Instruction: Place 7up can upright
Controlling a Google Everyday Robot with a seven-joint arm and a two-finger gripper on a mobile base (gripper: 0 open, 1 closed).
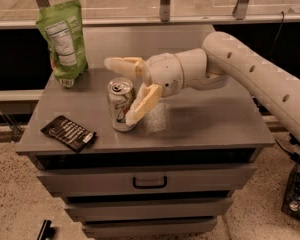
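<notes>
The 7up can (120,109) stands upright on the grey cabinet top (205,119), near the front left of centre, its silver pull-tab top facing up. My gripper (119,92) reaches in from the right and is open, with its jaws spread on either side of the can. One cream finger (124,64) sits behind the can and above its top. The other finger (143,104) slants down close against the can's right side. The can rests on the surface and is not lifted.
A tall green snack pouch (62,41) stands at the back left corner. A flat black packet (69,132) lies near the front left edge. The cabinet has drawers (150,181) below. A dark basket (297,194) sits on the floor at the right.
</notes>
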